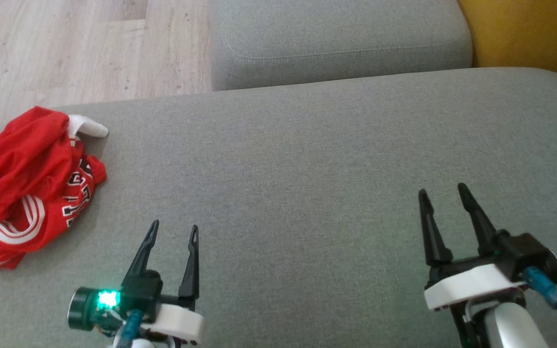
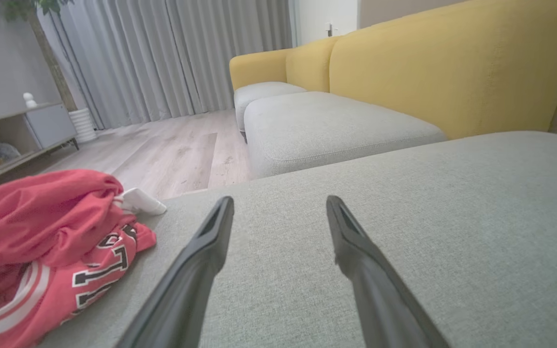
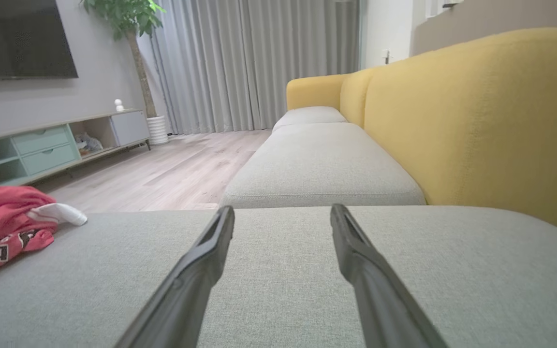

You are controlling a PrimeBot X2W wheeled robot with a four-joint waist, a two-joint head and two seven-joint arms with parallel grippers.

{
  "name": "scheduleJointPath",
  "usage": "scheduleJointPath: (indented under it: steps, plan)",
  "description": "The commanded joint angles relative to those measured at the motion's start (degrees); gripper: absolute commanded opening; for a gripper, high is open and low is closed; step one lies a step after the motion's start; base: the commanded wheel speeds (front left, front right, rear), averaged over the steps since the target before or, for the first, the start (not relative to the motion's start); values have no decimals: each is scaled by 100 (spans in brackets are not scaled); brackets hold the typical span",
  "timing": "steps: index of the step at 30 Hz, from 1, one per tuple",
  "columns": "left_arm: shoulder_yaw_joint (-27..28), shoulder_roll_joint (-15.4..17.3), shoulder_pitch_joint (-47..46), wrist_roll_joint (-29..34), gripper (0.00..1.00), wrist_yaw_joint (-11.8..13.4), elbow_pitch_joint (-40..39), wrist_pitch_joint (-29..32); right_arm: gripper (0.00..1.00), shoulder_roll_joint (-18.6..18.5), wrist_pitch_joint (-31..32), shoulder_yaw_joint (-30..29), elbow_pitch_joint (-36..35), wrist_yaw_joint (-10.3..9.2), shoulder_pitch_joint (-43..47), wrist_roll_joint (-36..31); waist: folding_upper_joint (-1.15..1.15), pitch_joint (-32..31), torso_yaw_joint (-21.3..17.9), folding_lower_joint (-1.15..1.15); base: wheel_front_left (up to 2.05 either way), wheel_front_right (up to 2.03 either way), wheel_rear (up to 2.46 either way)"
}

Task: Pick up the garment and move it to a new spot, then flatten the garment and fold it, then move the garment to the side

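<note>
The garment (image 1: 27, 183) is a red jersey with white trim and black-and-white letters, lying crumpled at the left edge of the grey sofa cushion (image 1: 307, 169). It also appears at the lower left of the left wrist view as the garment (image 2: 41, 251) and at the left edge of the right wrist view as the garment (image 3: 3, 222). My left gripper (image 1: 174, 229) hovers open over the cushion, right of the garment and apart from it, empty. My right gripper (image 1: 443, 191) stands open farther right, also empty.
A second grey seat cushion (image 1: 336, 43) lies beyond the near one. The yellow sofa back (image 1: 530, 34) rises at the right. Wooden floor (image 1: 65, 48) borders the cushion's far left edge. A low cabinet (image 3: 51, 145), a potted plant (image 3: 133, 29) and curtains stand across the room.
</note>
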Motion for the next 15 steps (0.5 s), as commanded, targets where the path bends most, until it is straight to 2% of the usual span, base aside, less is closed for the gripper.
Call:
scheduleJointPath:
  steps: [1, 6, 11, 15]
  plan:
    - [68, 134, -366, 239, 100, 92, -146, -116, 100, -55, -86, 176, -261, -3, -292, -278, 0, 0, 4, 0, 0, 0, 0]
    - [-13, 82, -372, 363, 100, 249, -191, -202, 100, -58, -154, 287, -325, -4, -289, -619, 0, 3, 9, 0, 0, 0, 0]
    - [174, -85, -216, 38, 100, 309, -523, -287, 100, -60, -305, 295, -351, -4, -240, -33, 0, 14, 24, 0, 0, 0, 0]
    - [363, -194, -59, -83, 100, 291, -770, -354, 100, -62, -392, 325, -360, -4, -204, 95, 0, 13, 32, 0, 0, 0, 0]
